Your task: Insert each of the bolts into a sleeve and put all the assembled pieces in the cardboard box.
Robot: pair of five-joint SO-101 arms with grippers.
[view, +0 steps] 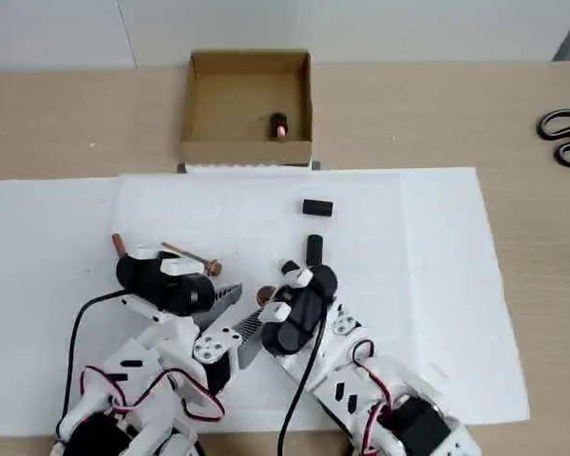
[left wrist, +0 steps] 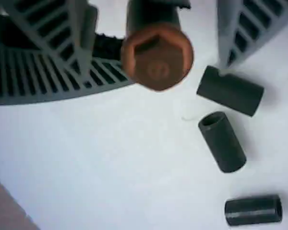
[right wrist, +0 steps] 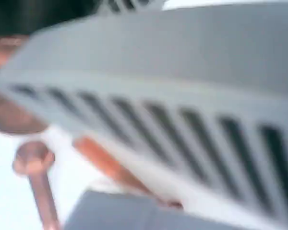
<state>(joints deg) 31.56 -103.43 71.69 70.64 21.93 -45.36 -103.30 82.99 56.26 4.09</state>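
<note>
Looks like mid-insertion: bolt (left wrist: 156,57) poking into a sleeve (left wrist: 151,13) top centre, left gripper (view: 249,306) jaws released around it; right gripper (view: 280,290) holding the sleeve. Next: seat it fully, then cardboard box (view: 247,150).

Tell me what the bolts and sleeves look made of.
Bolt: copper-coloured with a dull sheen on its hex head; likely metal, possibly tinted plastic. Sleeve: matte black, only a light sheen, so probably plastic or rubber, though coated metal can't be excluded.
</note>
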